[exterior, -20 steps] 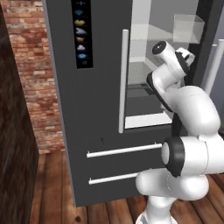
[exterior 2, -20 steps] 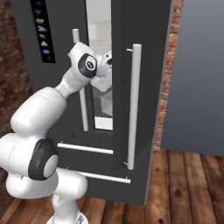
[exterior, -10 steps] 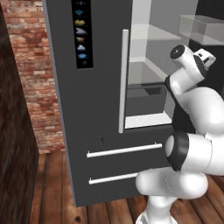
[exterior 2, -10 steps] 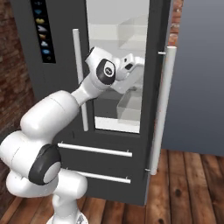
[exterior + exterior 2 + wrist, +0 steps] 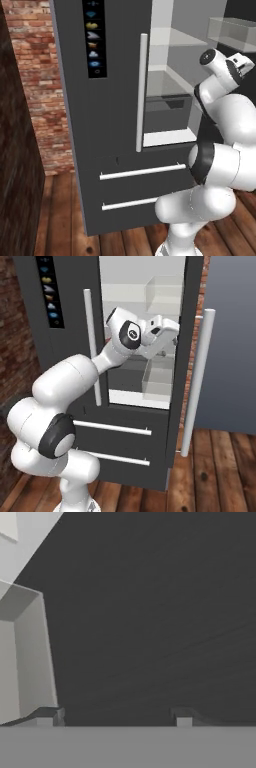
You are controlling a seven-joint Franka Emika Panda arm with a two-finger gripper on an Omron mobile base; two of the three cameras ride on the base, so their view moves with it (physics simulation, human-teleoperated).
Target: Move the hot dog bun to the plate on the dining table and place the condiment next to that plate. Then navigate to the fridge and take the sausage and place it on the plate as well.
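The tall dark grey fridge (image 5: 110,125) (image 5: 60,346) stands right in front of me, and its right door (image 5: 192,331) is swung open on pale shelves (image 5: 170,85) and a clear bin (image 5: 160,378). My gripper (image 5: 172,336) (image 5: 242,62) is raised at upper-shelf height, close to the inner face of that door. In the hand view my gripper (image 5: 116,717) has its fingertips (image 5: 47,717) apart with nothing between them, facing a dark surface. The sausage, hot dog bun, plate, condiment and dining table are out of view.
The open door's long pale handle (image 5: 197,381) hangs to the right of the arm. Two lower drawers (image 5: 142,172) with bar handles sit below. A brick wall (image 5: 45,100) and a dark panel (image 5: 15,160) are at the left, a grey-blue wall (image 5: 235,331) at the right, wood floor (image 5: 215,471) beneath.
The fridge's right door has swung further open to the right. My hand has travelled right with it, from in front of the shelves to the door's inner side.
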